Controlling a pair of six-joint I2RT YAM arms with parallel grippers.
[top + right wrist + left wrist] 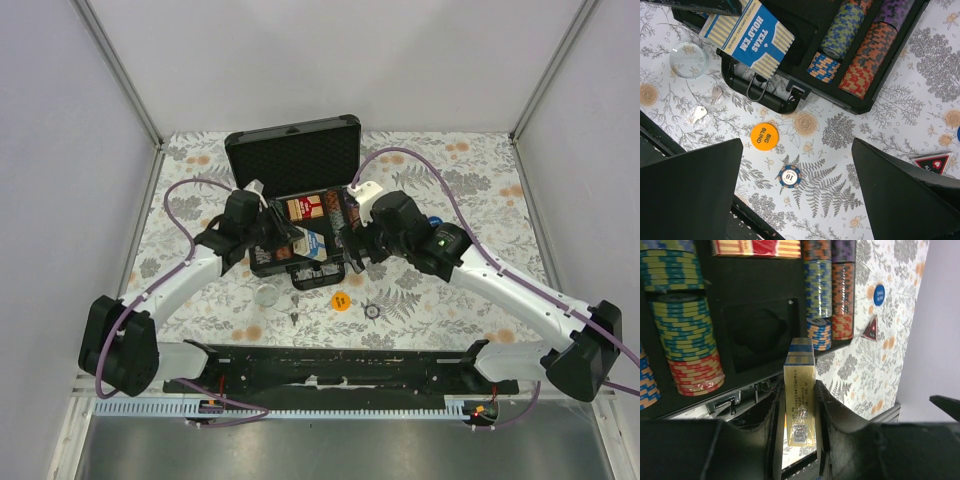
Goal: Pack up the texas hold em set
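The black case (262,265) lies open, its foam lid (290,152) standing at the back. It holds rows of striped chips (682,315) and a red deck (305,208). My left gripper (799,390) is shut on the blue deck (800,395), held edge-on just above the case's front edge, near an empty foam slot (757,335). The blue deck also shows in the right wrist view (751,32). My right gripper (797,150) is open and empty, above the cloth in front of the case. Below it lie an orange "big blind" button (764,136) and a loose blue chip (790,175).
A clear round disc (688,59) and small keys (700,114) lie left of the orange button. A blue "small blind" button (879,295) and a red triangular piece (871,330) lie on the cloth right of the case. White walls enclose the table.
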